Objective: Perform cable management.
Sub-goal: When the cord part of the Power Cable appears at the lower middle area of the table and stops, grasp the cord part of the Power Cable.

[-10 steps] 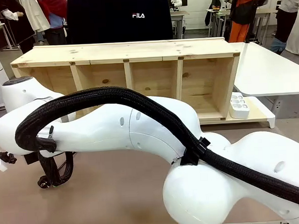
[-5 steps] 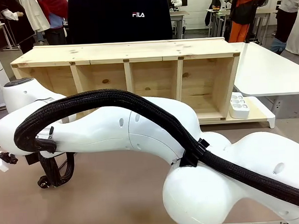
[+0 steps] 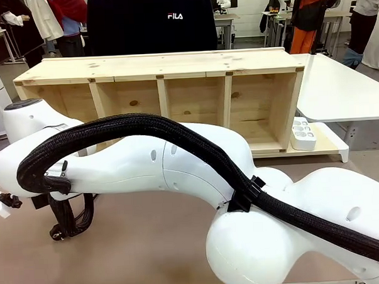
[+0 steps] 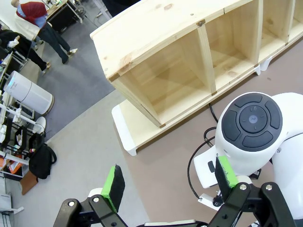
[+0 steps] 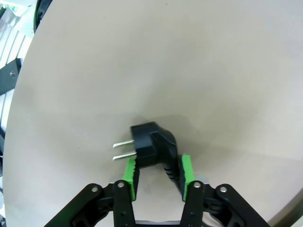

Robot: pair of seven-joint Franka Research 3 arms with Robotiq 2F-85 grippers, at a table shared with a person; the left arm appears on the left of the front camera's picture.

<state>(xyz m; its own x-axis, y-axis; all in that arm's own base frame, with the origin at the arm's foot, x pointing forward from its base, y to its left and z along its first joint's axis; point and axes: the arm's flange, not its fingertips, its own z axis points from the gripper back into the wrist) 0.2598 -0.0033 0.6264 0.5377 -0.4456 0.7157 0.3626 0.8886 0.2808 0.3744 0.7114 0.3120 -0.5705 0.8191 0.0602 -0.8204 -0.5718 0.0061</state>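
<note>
The cable's black plug (image 5: 151, 142) lies on the brown tabletop with its two metal prongs pointing to picture left. My right gripper (image 5: 158, 172) is shut on the plug, a green pad pressed against each side of its rear. In the front view the right arm stretches across to the near left, where the right gripper (image 3: 66, 224) points down at the table and the plug (image 3: 55, 234) pokes out below it. The thin black cable (image 4: 193, 163) loops over the table near the shelf's end. My left gripper (image 4: 169, 177) hangs open high above the table with nothing between its fingers.
A long wooden shelf (image 3: 162, 86) with several open compartments stands across the back of the table. A white power strip (image 3: 303, 134) lies at its right end. A person in a black top (image 3: 151, 21) stands behind the shelf. The right arm's bulky links (image 3: 178, 164) cover the middle.
The right gripper's fingers have closed on the plug. The right arm has sunk slightly toward the table.
</note>
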